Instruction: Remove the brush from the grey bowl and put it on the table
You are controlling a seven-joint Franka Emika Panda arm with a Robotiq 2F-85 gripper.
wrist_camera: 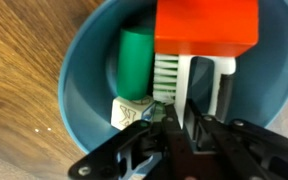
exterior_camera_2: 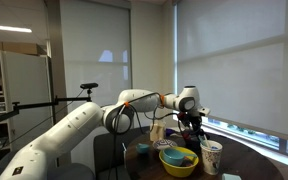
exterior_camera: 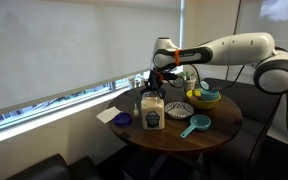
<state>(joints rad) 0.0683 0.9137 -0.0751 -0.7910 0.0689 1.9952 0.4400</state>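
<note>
In the wrist view the grey-blue bowl [wrist_camera: 82,70] stands on the dark brown wooden table [wrist_camera: 19,60]. In it lies the brush [wrist_camera: 206,25], with an orange-red block, white bristles and a white handle. My gripper [wrist_camera: 181,125] reaches into the bowl and is shut on the white handle. In both exterior views the gripper [exterior_camera: 156,82] [exterior_camera_2: 191,120] hangs low over the far side of the round table [exterior_camera: 219,133]; the bowl is hidden there.
A green cylinder [wrist_camera: 136,62] and a lettered block [wrist_camera: 129,112] share the bowl. On the table stand a labelled bottle [exterior_camera: 152,113], a purple bowl [exterior_camera: 123,119], a striped bowl [exterior_camera: 179,109], a teal scoop [exterior_camera: 194,125], a yellow-and-blue bowl [exterior_camera: 206,95] and a paper cup [exterior_camera_2: 212,155].
</note>
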